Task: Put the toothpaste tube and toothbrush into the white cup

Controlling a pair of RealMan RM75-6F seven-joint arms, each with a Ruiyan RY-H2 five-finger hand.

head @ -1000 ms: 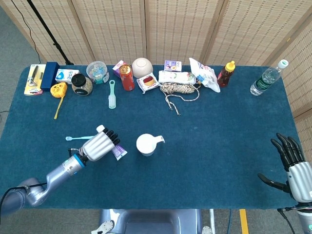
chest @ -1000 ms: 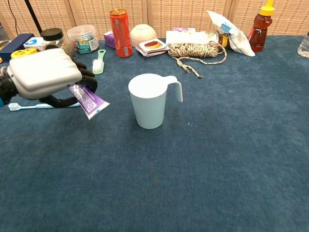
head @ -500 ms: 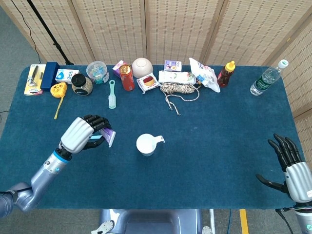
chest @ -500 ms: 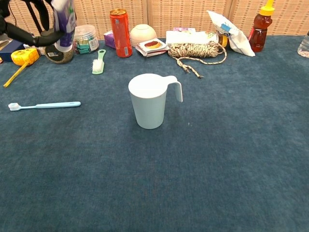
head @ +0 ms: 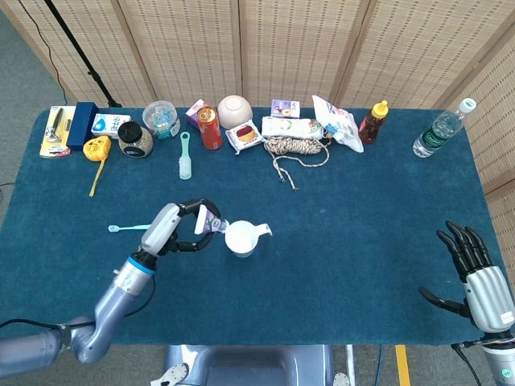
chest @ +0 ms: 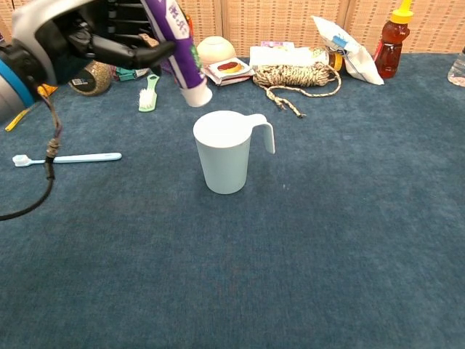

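Observation:
My left hand grips the purple-and-white toothpaste tube, tilted with its white cap end down, just above and left of the rim of the white cup. The cup stands upright mid-table with its handle to the right. A light blue toothbrush lies flat on the cloth left of the cup. My right hand hovers open at the table's right front corner, holding nothing; only the head view shows it.
Along the back edge stand a red can, a small bowl, a green brush, a coil of rope, a snack bag, a sauce bottle, a water bottle, jars and a tape measure.
My left hand has swung right with the tube, from high at the left to just above the cup's left rim, tipping the cap end downward. The right hand shifted slightly.

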